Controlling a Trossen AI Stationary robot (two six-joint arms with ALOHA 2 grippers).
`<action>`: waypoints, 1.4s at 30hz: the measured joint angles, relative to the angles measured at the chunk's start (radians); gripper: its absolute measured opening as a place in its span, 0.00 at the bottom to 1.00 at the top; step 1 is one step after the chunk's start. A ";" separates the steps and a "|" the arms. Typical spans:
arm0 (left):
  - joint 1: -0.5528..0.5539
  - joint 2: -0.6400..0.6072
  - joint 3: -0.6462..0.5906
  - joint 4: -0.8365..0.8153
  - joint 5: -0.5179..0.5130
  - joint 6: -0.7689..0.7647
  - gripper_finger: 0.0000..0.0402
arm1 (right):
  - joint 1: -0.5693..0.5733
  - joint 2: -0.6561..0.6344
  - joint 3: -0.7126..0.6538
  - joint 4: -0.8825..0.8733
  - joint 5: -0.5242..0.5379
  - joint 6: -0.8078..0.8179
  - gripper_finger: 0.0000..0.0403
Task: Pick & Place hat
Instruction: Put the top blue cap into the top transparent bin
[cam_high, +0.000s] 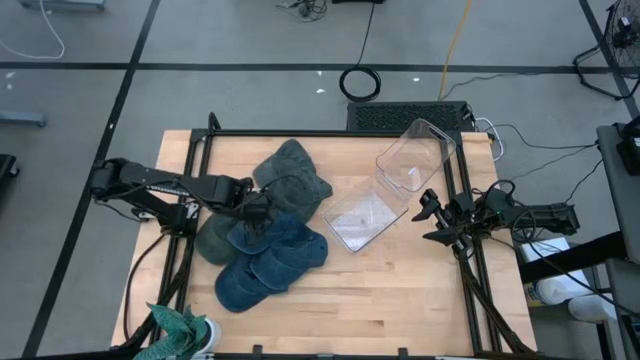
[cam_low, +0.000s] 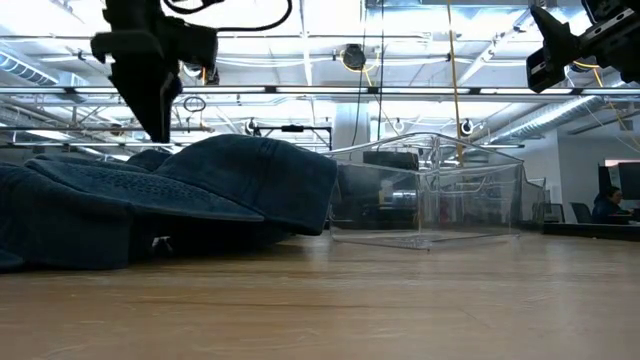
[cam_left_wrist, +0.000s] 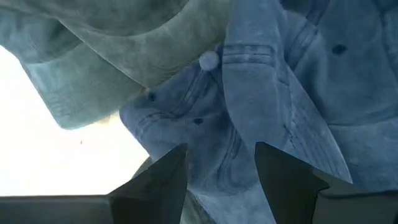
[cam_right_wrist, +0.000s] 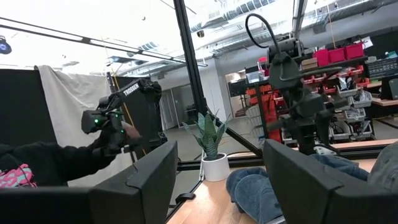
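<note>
Several soft caps lie heaped on the left half of the table: blue denim caps (cam_high: 265, 262) toward the near side, grey-green caps (cam_high: 295, 180) toward the far side. In the low view the blue heap (cam_low: 200, 190) rests on the wood. My left gripper (cam_high: 258, 212) hangs open just above the heap, pointing down (cam_low: 160, 130). In its wrist view (cam_left_wrist: 221, 171) its fingers stand over a blue cap (cam_left_wrist: 249, 93), next to a grey-green cap (cam_left_wrist: 124, 50). My right gripper (cam_high: 430, 218) waits open near the table's right edge, raised (cam_low: 560, 45) (cam_right_wrist: 217, 180).
A clear plastic bin (cam_high: 395, 185) lies tipped on its side right of the heap (cam_low: 430, 200). A potted plant (cam_high: 180, 330) stands at the near left corner. Black frame rails (cam_high: 300, 133) run along the table's edges. Bare wood (cam_high: 400, 290) lies near right. A person's arm (cam_right_wrist: 37, 162) shows beyond the table.
</note>
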 joint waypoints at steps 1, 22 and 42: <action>0.000 0.000 -0.011 0.010 0.006 -0.009 0.49 | 0.000 0.000 0.000 0.000 0.000 0.000 0.56; -0.003 -0.001 -0.145 0.146 0.045 0.067 0.42 | 0.000 0.000 0.000 0.000 -0.001 -0.023 0.56; -0.149 0.000 0.184 -0.137 -0.229 0.158 0.01 | 0.000 0.000 0.000 0.000 0.057 -0.023 0.56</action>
